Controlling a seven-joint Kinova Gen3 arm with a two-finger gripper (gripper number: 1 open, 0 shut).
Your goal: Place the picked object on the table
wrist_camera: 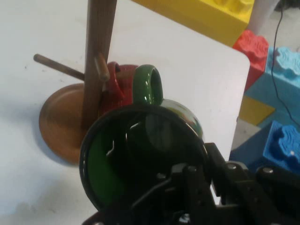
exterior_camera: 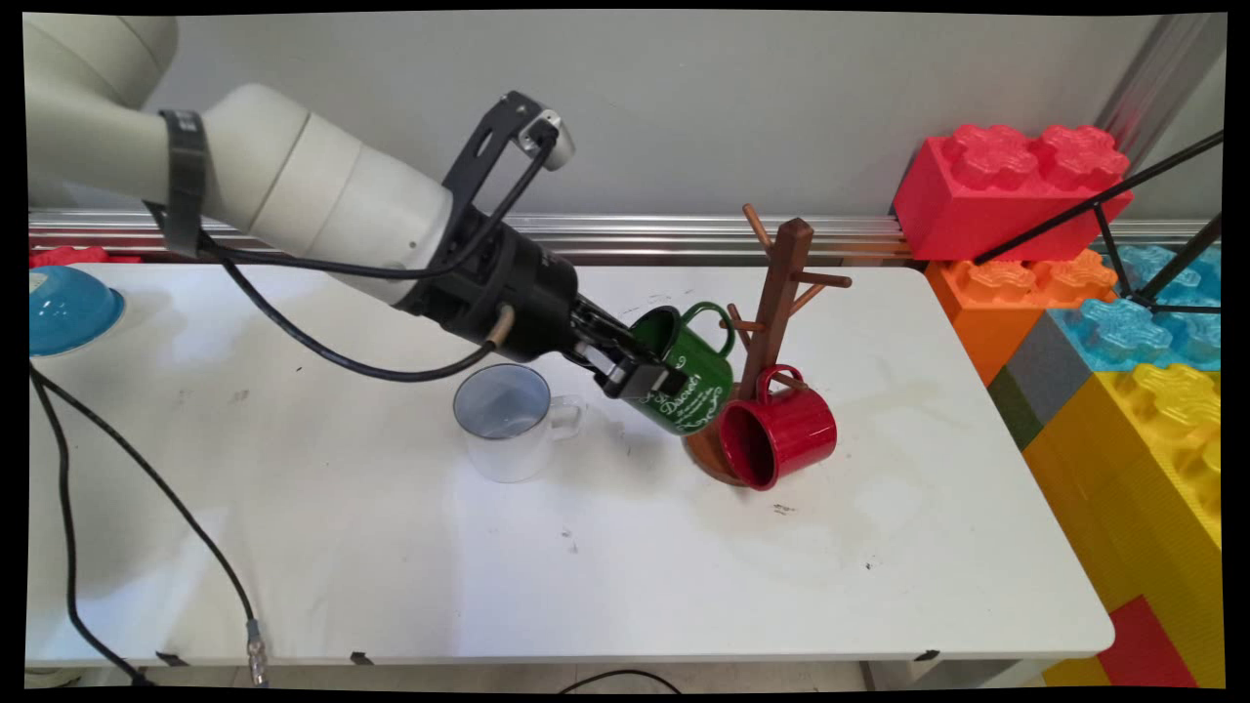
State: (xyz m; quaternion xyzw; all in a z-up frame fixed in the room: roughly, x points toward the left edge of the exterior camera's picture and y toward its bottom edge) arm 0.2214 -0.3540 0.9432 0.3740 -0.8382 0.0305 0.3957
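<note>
Black two-finger gripper point(exterior_camera: 640, 376) pinches rim of shiny green metal mug with white writing point(exterior_camera: 684, 376), one finger inside, one outside. Mug tilted, up off white table point(exterior_camera: 391, 547), handle close to brown wooden mug tree point(exterior_camera: 776, 322). To do well: hold tight, keep handle loop lined up with peg, go slow, no bumping tree. Red metal mug point(exterior_camera: 781, 434) hangs on low peg. White mug point(exterior_camera: 508, 420) stands near. Count: three mugs, one tree, one blue bowl point(exterior_camera: 68, 308).

white mug point(exterior_camera: 508, 422) upright on table point(exterior_camera: 391, 547); blue bowl point(exterior_camera: 68, 308) far left; toy bricks point(exterior_camera: 1123, 322) right.
</note>
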